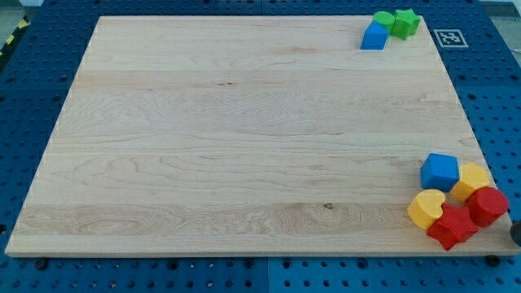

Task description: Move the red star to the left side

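**While blocks crowd two corners, the arm's rod barely shows at the edge**

Although the wooden table (244,138) fills most of the camera view, nearly all of its surface carries nothing, and the blocks sit in two groups at the view's right.

At the view's far right edge, low down, a small dark shape (516,229) juts in just beside the lowest group. It may be the rod, but it is too cut off to tell, so my tip cannot be placed with certainty. No hand is in view, so its state cannot be told.

Eight blocks can be counted. At the view's bottom right corner lie five, packed close and touching. The red star (450,227) is the lowest, at the table's near edge. Touching it to the upper right is a second red block (488,205), rounded in form. A yellow heart (426,208) presses against the star's upper left. A second yellow block (471,180) sits above the rounded red one, and a blue cube (440,172) tops the group.

At the view's top right corner are three more: a blue block (374,37) with a slanted top, a green rounded block (383,19) touching it from above, and a green star (404,22) just to the right.

That makes two red, two yellow, two blue and two green.
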Controlling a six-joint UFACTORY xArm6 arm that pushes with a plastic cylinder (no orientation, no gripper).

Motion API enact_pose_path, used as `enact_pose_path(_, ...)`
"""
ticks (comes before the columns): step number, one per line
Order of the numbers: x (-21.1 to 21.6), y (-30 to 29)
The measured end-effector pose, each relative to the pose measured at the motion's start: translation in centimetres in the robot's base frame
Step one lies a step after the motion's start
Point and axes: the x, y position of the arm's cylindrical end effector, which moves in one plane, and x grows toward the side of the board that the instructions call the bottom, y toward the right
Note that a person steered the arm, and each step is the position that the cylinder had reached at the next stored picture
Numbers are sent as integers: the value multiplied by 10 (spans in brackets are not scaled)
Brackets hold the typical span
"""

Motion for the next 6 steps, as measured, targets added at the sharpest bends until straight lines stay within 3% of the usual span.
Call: enact_pose_path(6,1,-85)
